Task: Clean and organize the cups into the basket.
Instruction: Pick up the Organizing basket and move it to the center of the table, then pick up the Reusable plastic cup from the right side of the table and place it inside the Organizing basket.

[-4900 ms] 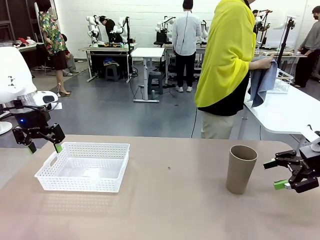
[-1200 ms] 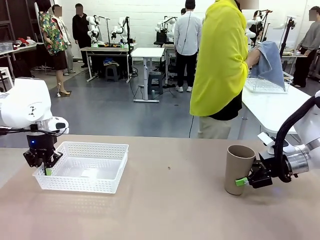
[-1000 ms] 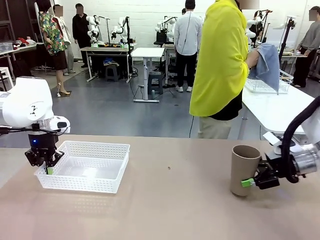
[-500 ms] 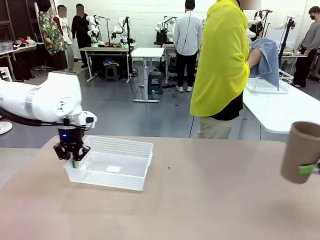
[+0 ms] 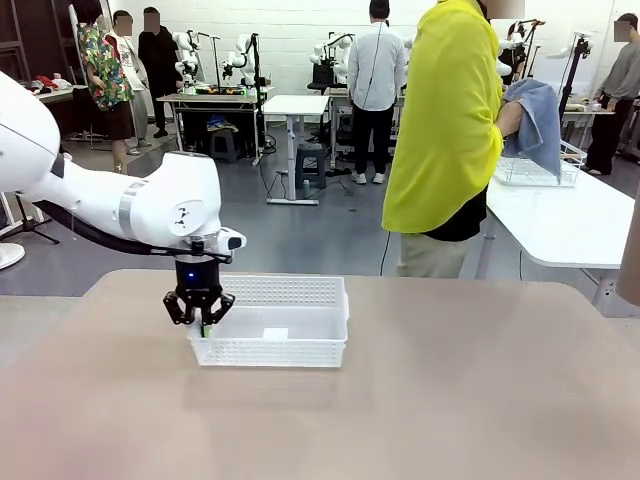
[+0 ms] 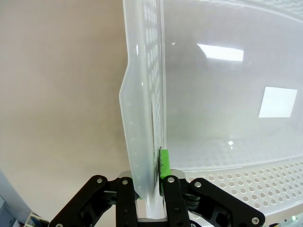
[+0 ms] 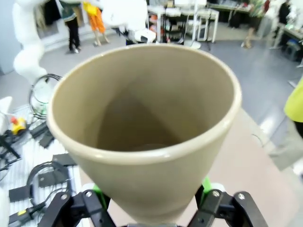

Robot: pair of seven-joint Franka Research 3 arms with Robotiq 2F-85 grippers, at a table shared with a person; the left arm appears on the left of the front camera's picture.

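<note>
The white mesh basket sits near the middle of the table with nothing in it. My left gripper is shut on its left wall. In the left wrist view that gripper pinches the thin wall, with one green pad inside the basket. My right gripper is shut on a tan cup, held with its open mouth toward the camera; the inside looks bare. A tan sliver of that cup shows at the right edge of the front view.
A person in a yellow top stands beyond the table's far edge, holding a blue cloth over a white side table that carries a wire rack. The tan tabletop is bare right of the basket.
My left arm has dragged the basket from the table's left toward the middle. My right gripper has lifted the tan cup off the table and carried it past the right edge of the front view.
</note>
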